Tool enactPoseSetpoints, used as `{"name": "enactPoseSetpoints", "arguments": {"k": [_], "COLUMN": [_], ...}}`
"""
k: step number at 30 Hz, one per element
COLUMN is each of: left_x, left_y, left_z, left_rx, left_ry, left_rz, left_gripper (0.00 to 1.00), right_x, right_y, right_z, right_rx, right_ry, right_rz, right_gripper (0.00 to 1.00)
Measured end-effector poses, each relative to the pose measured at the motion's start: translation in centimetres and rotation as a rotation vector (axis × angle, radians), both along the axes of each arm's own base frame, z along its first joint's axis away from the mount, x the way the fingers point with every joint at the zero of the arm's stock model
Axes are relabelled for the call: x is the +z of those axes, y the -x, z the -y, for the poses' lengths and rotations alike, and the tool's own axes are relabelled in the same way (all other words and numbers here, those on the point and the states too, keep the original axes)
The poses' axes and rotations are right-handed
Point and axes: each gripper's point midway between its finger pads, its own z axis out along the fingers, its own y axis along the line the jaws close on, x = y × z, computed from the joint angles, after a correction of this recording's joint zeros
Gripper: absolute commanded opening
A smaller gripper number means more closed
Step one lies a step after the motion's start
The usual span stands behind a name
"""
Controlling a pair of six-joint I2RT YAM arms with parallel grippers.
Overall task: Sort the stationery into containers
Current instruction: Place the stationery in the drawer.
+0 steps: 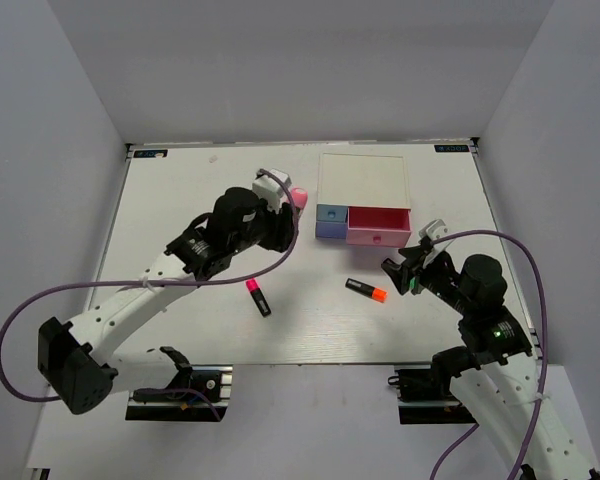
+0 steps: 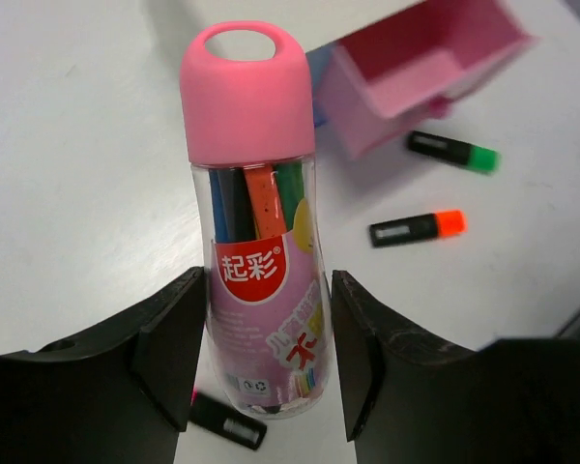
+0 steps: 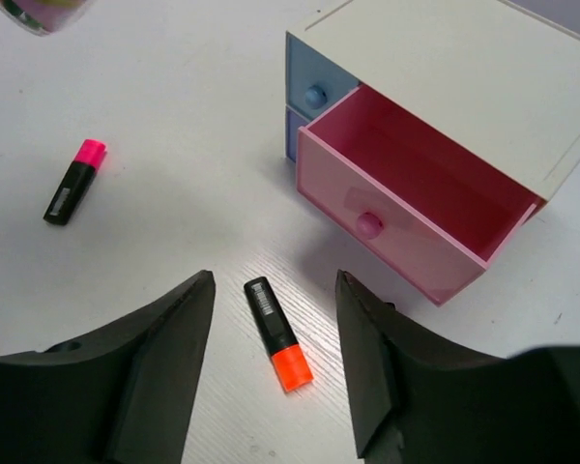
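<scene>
My left gripper is shut on the pink-capped cylinder, a clear tube of coloured pens, and holds it above the table left of the organiser. The pink drawer stands pulled open and empty. The blue drawer and the lavender drawer are shut. My right gripper is open above the green marker, to the right of the orange one. The pink marker lies further left. The green marker lies near the pink drawer. The grey block is out of view.
The white table is enclosed by grey walls at the left, back and right. Purple cables loop beside both arms.
</scene>
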Motion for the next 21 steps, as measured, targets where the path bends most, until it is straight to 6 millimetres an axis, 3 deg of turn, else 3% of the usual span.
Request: {"name": "enactPoseSetpoints", "arguments": {"k": [1,4,5,6,13,21], "left_x": [0.7,1.4,1.3,1.2,0.2,1.9], "left_y": [0.3,0.5,0.4,0.2,-0.7,-2.4], "left_z": [0.8,3.3,4.2,5.0,8.3,12.8], "left_rx": [-0.073,-0.26,-0.314,-0.361,-0.579,-0.679], "left_ry": [0.007,-0.009,-0.024,-0.038,-0.098,-0.076], "left_rz": [0.036,0.108,0.126,0.139,0.266,0.425], "left_gripper": [0.0,0.0,0.0,0.0,0.01,0.06], "right_x": [0.1,0.5,0.7,0.8,1.8,2.1], "right_y": [0.0,-0.1,-0.3,-0.3,-0.6,-1.1], "right_z": [0.1,0.5,0.6,0.7,1.6,2.5], "right_rx": [-0.007,-0.027,-0.037,-0.045,-0.101,-0.159], "right_ry": [0.0,-0.002,-0.003,-0.005,-0.019,-0.02], "right_rz": [0.005,0.029,0.039,0.047,0.109,0.133], "right_gripper": [0.55,0.33,0.21,0.0,0.0,0.0]}}
